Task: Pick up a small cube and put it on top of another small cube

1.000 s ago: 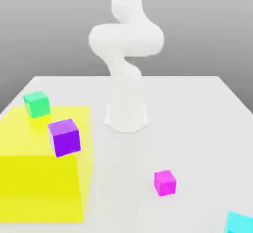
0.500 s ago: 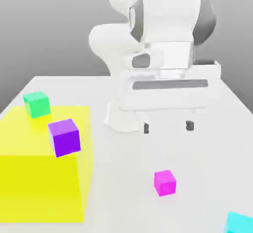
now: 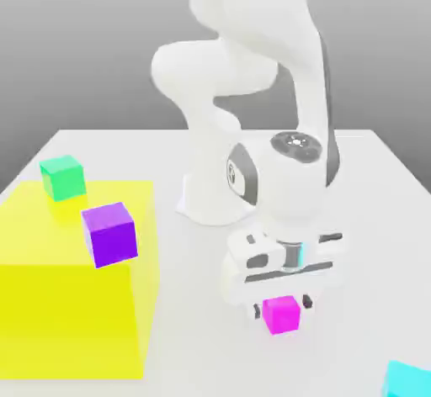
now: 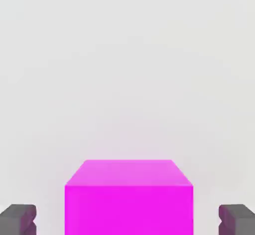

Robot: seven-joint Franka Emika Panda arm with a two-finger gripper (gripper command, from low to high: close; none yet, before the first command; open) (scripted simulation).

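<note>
Small magenta cube on white desk — rigid, probably light, flat-sided. Pincer straddling it, pads flanking opposite side faces, gaps showing — not yet gripping.

So the white arm is bent right down over the table, and the gripper sits low with its dark fingertips either side of the magenta cube, at about 5 o'clock from the arm's base. Off around 9 o'clock there's a big yellow block with a purple cube and a green cube. A cyan cube peeks in at the far 4 o'clock corner.
</note>
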